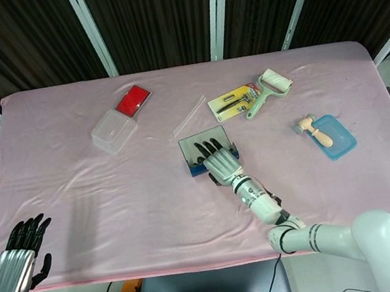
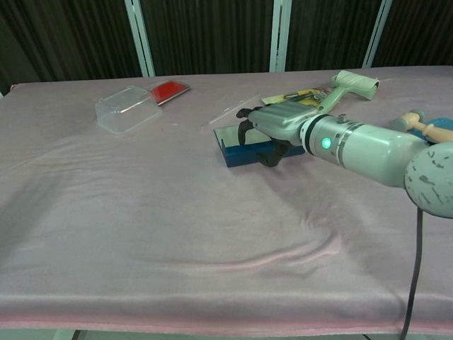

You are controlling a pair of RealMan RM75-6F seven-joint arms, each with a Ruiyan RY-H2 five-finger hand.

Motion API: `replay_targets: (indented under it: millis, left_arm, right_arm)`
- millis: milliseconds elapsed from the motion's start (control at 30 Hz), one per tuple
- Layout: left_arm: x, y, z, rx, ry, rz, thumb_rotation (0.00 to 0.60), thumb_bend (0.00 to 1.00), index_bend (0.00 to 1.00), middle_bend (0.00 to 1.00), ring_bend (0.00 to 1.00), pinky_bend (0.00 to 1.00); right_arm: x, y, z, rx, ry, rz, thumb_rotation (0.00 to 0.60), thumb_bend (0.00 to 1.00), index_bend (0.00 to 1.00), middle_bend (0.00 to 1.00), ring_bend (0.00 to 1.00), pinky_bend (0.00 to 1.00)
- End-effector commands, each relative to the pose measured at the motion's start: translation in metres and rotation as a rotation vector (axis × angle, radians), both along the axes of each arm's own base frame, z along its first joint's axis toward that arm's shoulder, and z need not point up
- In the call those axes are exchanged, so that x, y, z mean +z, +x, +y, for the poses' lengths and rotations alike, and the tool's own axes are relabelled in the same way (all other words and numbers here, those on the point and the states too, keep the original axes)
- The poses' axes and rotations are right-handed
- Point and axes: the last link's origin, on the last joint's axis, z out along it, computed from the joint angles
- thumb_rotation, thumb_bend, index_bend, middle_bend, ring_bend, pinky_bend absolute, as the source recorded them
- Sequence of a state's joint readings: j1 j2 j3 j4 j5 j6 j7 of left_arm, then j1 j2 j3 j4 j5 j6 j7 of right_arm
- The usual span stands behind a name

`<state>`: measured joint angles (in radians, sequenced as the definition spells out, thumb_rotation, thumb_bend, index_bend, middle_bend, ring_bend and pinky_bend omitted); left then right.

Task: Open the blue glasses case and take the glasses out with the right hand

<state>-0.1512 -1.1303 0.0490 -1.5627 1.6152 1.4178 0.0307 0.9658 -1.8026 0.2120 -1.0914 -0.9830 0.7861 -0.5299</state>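
We found the blue glasses case (image 1: pixel 198 154) lying flat near the middle of the worktop, a little to the right. It was a shallow rectangular box with dark blue sides and a shiny, mirror-like top (image 2: pixel 231 131). We saw it turned slightly askew to the worktop's edges. We could not tell whether its lid was lifted, and we saw no glasses.

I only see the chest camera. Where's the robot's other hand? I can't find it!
Observer: In the head view, the left hand is by the near-left corner of the pink-covered table, fingers apart, holding nothing.
Operator: Is the case open yet?
Observer: From above, the blue glasses case has its shiny mirrored lid lying flat. The right hand rests on it with fingers spread across the lid.
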Motion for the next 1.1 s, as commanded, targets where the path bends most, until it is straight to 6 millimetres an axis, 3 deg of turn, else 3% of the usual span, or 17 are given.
replay_targets:
  millis: [33,533,1000,1100]
  left_arm:
    - [0.0,0.0,0.0,-0.001,-0.001,-0.001,0.6,0.5,0.0,0.0,0.0,0.03]
    - [-0.004,0.001,-0.001,-0.004,-0.025,0.009,0.6,0.5,0.0,0.0,0.0,0.03]
    - [-0.009,0.003,-0.002,-0.01,-0.032,0.024,0.6,0.5,0.0,0.0,0.0,0.03]
    - [-0.01,0.003,-0.004,-0.014,-0.031,0.029,0.6,0.5,0.0,0.0,0.0,0.03]
  right_arm:
    - [-0.002,0.002,-0.001,-0.002,0.004,0.002,0.6,0.64,0.42,0.02,0.0,0.0]
    - [-0.017,0.019,0.012,0.047,0.048,-0.008,0.6,0.64,0.41,0.02,0.0,0.0]
    - [0.004,-0.008,0.047,0.107,0.123,0.007,0.6,0.64,0.42,0.02,0.0,0.0]
    - [0.015,-0.026,0.062,0.115,0.147,0.027,0.6,0.64,0.42,0.02,0.0,0.0]
